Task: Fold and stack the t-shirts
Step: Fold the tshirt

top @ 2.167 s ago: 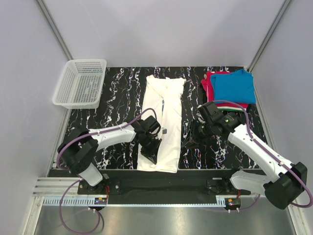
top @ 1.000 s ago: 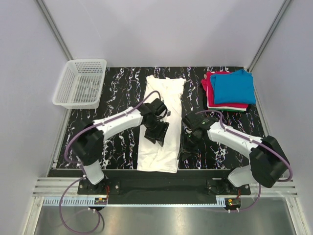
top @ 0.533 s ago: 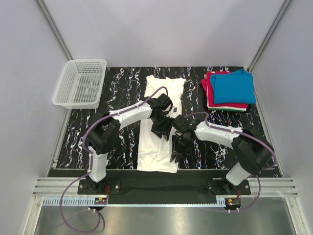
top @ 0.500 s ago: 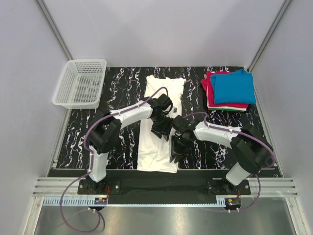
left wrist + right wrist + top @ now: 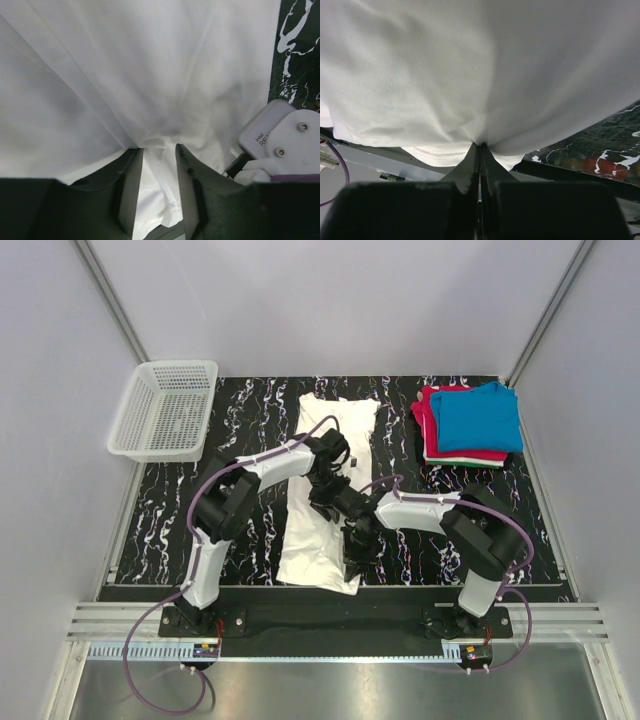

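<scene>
Shirt status: white t-shirt [image 5: 326, 435] lies as a long strip mid-frame on the marbled table [image 5: 245, 420], lower end skewed. Left gripper [image 5: 156, 150] narrow, fingers still apart over the cloth, mid-strip. Right gripper [image 5: 480, 149] clamped tight on cloth at the strip's right edge, lower down. Blue tee [image 5: 480, 415] stacked on red tee [image 5: 428, 422], upper right. Basket [image 5: 178, 364] upper left.
</scene>
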{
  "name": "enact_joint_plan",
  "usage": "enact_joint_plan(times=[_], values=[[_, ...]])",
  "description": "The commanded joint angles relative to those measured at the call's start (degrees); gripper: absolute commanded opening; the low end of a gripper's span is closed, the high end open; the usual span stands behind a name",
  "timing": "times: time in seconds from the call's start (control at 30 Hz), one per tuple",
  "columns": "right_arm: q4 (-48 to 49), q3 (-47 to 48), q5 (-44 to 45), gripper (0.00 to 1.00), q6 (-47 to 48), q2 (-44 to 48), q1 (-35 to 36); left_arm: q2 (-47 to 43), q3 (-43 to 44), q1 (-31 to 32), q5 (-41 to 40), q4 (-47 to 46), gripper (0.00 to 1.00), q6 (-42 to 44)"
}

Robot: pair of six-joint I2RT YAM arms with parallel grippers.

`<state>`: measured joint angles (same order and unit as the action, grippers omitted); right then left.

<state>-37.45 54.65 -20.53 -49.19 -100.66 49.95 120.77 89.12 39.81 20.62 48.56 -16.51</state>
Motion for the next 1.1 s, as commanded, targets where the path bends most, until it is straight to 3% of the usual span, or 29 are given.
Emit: enact_joint_plan(times=[0.0,0.33,0.9,1.07], values=[[-0.34,1.95,4.01,0.00,-1.52,-2.17,1.55,2.36,5.00,-0.53,-2.15,2.31,0.29,0.25],[-5.17,-0.07,5.77,0.00,-3.19,3.10,1.90,3.07,7.38,-0.96,-2.16,5.32,0.27,1.75],[-10.00,0.54,6.03,0.08,-1.44,2.84,1.90,-1.76,5.27,-1.49,-1.11,6.55,0.44,1.92],[-10.89,2.12,8.31,0.13,-0.47,8.09,1.90,-4.40,5.80,-2.63,-0.58,7.52,0.45,1.75]])
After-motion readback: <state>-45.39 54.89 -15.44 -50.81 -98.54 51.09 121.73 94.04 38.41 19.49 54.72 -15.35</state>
